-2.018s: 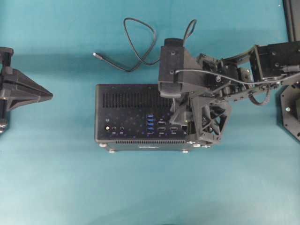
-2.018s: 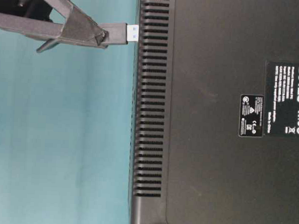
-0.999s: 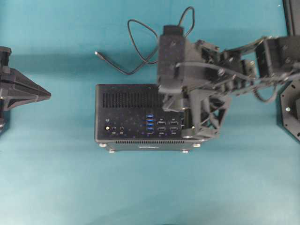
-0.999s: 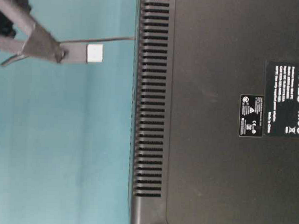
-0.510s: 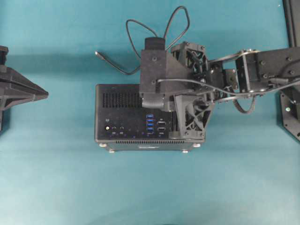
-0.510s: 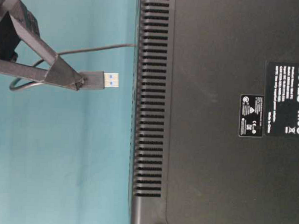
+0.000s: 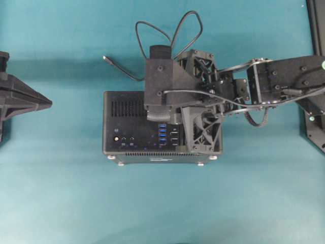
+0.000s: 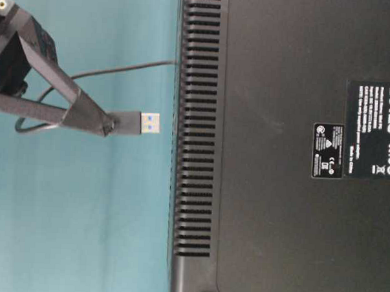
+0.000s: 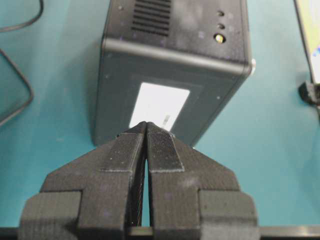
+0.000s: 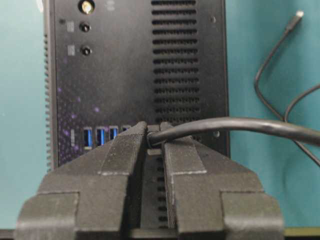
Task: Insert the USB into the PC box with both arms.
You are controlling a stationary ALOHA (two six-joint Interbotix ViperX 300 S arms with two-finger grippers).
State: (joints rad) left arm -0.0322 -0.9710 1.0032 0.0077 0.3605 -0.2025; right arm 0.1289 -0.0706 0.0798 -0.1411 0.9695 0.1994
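The left gripper [image 7: 48, 103] sits at the far left of the overhead view, well apart from the PC box [image 7: 129, 122], its fingers pressed together with nothing between them; its own wrist view shows the closed tips [image 9: 146, 131] aimed at the box's end face, which carries a white label [image 9: 159, 106]. The PC box lies on the teal table [image 7: 152, 203] in the middle of the overhead view, its port face turned upward, with a vent grille [image 7: 127, 107] toward the far edge, a gold round connector [image 7: 116, 138] near the left corner and the row of blue ports [image 7: 162, 131] just left of the right arm. The right gripper [image 10: 152, 137] hangs over the right part of that face, clamped narrowly on the USB [image 8: 141, 122] by its plug. In the table-level view the plug's blue-lined metal end points at the box's vented face, near it but apart from it. The cable [image 7: 167, 35] leaves the fingers and loops over the table beyond the box, ending in a small silver-tipped connector [image 7: 105, 59] that lies on the table to the left of the loops.
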